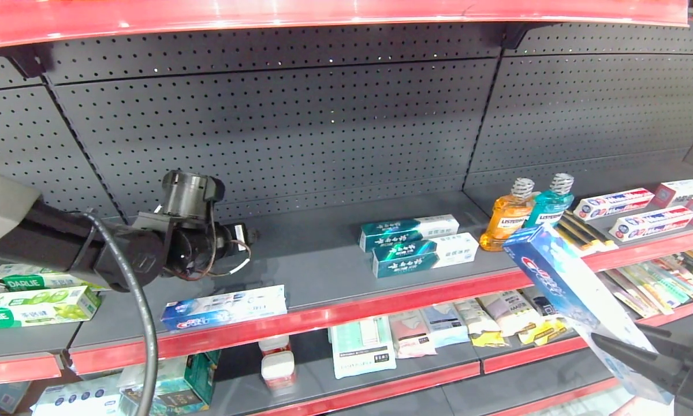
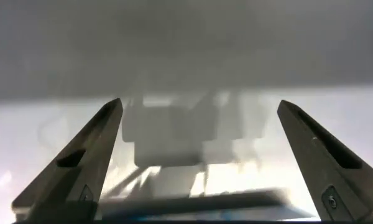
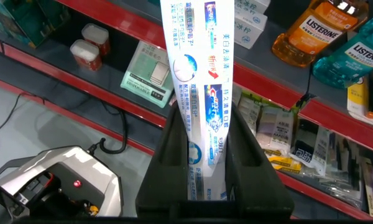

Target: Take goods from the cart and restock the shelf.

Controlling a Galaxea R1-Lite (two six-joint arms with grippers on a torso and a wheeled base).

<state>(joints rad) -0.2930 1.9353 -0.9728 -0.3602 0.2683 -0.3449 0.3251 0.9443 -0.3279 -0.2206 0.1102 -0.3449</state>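
My right gripper [image 3: 205, 127] is clamped on the lower end of the long blue-and-white cardboard toothpaste box [image 1: 574, 286], which hangs tilted in the air just off the red front edge of the grey metal shelf [image 1: 323, 260], towards its right end. The box's upper end points at the orange plastic mouthwash bottle [image 1: 505, 222] and the teal mouthwash bottle [image 1: 552, 207] standing there. My left gripper [image 2: 199, 109] is over the shelf's left part, jaws spread with nothing between them.

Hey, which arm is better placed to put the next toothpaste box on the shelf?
Right. The right end effector is shut on a toothpaste box, held in front of the shelf. The left end effector is open and empty, so it would probably have to fetch goods first.
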